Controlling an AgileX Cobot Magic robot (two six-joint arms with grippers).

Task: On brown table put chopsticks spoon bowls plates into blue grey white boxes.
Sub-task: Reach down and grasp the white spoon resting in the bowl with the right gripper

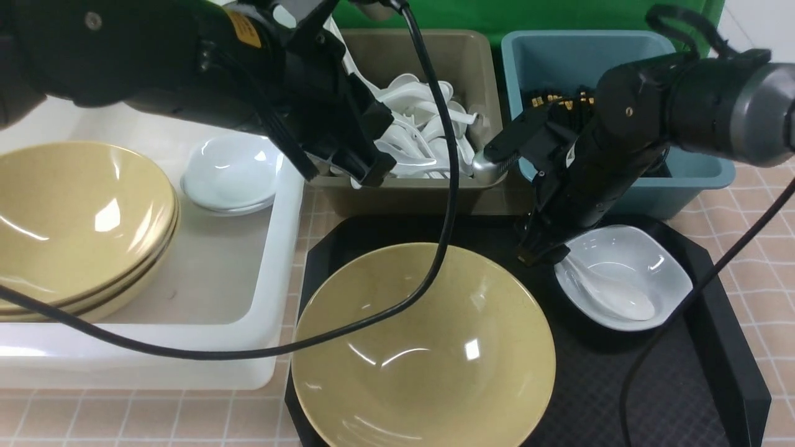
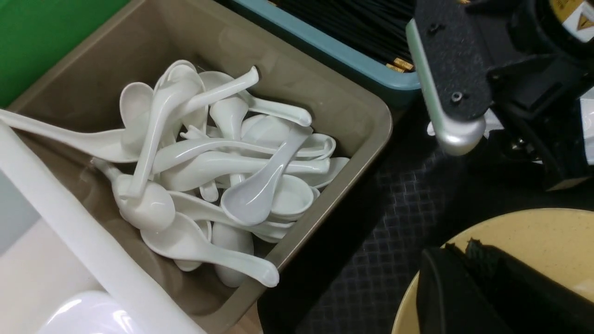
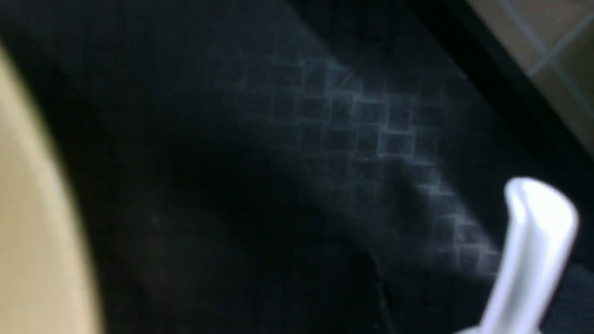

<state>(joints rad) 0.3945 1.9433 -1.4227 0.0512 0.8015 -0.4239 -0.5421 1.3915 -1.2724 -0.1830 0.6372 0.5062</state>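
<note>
A white spoon (image 1: pixel 612 292) lies in a small white bowl (image 1: pixel 658 261) on the black tray (image 1: pixel 683 385). My right gripper (image 1: pixel 540 254) stands open, its tips down at the spoon's handle (image 3: pixel 538 241), at the bowl's left rim. A large yellow bowl (image 1: pixel 422 347) fills the tray's left half. My left gripper (image 1: pixel 372 171) hangs shut and empty over the front of the grey box (image 1: pixel 422 198), which holds several white spoons (image 2: pixel 222 162). In the left wrist view the shut gripper (image 2: pixel 459 246) shows over the yellow bowl's rim (image 2: pixel 533 232). Black chopsticks (image 1: pixel 559 99) lie in the blue box (image 1: pixel 683 180).
The white box (image 1: pixel 217 292) at the left holds stacked yellow bowls (image 1: pixel 74 217) and a small white bowl (image 1: pixel 230 171). A black cable (image 1: pixel 447 186) from the left arm droops across the yellow bowl. The tray sits on the tiled table (image 1: pixel 764 248).
</note>
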